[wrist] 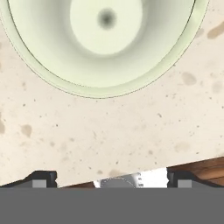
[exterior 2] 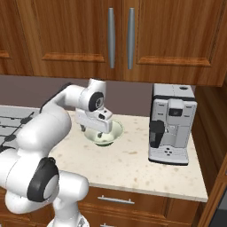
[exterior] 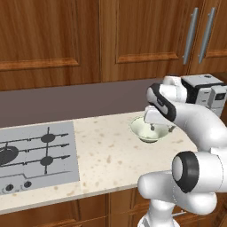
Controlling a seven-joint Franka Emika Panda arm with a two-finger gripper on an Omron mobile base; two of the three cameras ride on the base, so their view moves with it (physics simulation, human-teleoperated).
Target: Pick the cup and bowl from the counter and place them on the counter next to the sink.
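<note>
Wooden cabinets (exterior 2: 88,31) hang over a speckled beige counter (exterior: 106,155), where the bowl (exterior: 144,129) sits upright between the stove (exterior: 35,155) and the coffee machine (exterior 2: 172,128). My pincer (wrist: 111,180) hovers just above the bowl's near rim, jaws spread wide, holding nothing. Brown wall (exterior: 66,99) runs behind.

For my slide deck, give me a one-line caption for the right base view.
Open tool poised over the bowl on the counter, coffee machine alongside.
</note>
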